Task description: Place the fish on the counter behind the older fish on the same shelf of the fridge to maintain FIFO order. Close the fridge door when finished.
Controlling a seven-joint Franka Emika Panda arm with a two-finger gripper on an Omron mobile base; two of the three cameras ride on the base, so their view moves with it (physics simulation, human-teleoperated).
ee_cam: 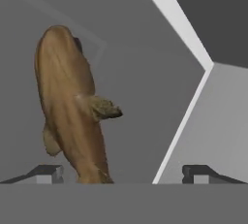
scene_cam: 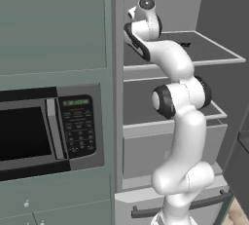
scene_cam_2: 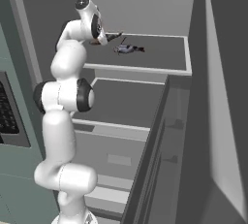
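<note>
The brown fish (ee_cam: 72,111) lies on the fridge's upper shelf (scene_cam_2: 160,53) between my wide-apart fingertips (ee_cam: 46,172), nearer the left one. My gripper (ee_cam: 123,172) is open, and no pad presses on the fish. From the right base view the gripper (scene_cam_2: 110,37) hovers low over the shelf's back left, with a brown bit of the fish (scene_cam_2: 94,42) under the hand. The older, greyish fish (scene_cam_2: 128,49) rests to the right of it, nearer the shelf's front edge. The fridge door (scene_cam_2: 223,121) stands open. The counter is out of view.
My arm (scene_cam: 182,102) reaches up across the fridge opening. Below the upper shelf (scene_cam: 214,48) are the lower shelf (scene_cam_2: 121,102), the drawer box (scene_cam: 146,151) and the freezer drawer's bar handle (scene_cam: 146,213). A black microwave (scene_cam: 48,131) sits in the cabinets on the left.
</note>
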